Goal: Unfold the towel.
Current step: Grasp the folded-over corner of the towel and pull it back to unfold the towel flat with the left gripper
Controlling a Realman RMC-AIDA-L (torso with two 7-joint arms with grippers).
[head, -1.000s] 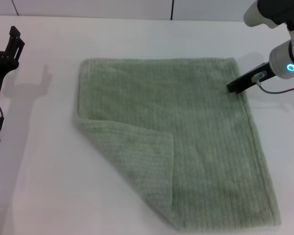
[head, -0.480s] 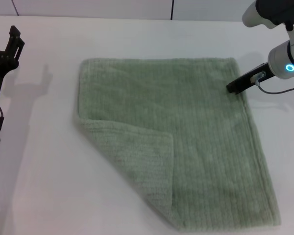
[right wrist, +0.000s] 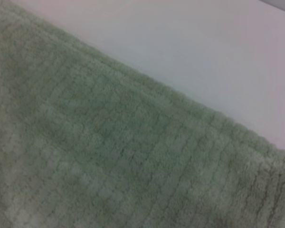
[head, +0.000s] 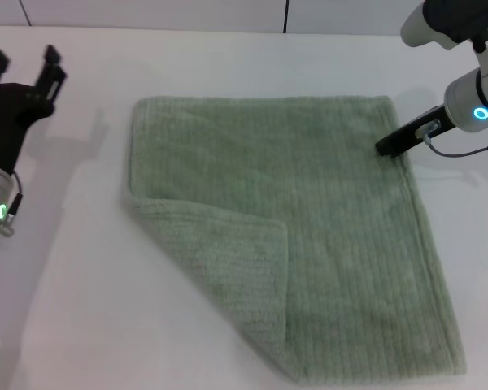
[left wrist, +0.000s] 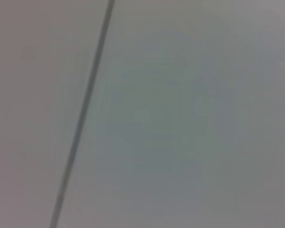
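The pale sage-green towel (head: 309, 219) lies flat on the white table (head: 73, 309). Its near left corner is folded over onto the cloth as a triangular flap (head: 228, 260). My right gripper (head: 394, 142) rests at the towel's right hem, near its far right corner. The right wrist view shows the ribbed towel (right wrist: 109, 142) close up, with its hemmed edge against bare table. My left gripper (head: 24, 61) is open and empty above the table's far left, well apart from the towel. The left wrist view shows no towel.
A dark seam (head: 286, 16) runs down the wall behind the table. The left wrist view shows only a blurred pale surface with a dark line (left wrist: 83, 114). Bare table lies to the left of the towel and in front of it.
My left arm has moved right and turned, so both its fingers show, spread apart. The right gripper and the towel have stayed in place.
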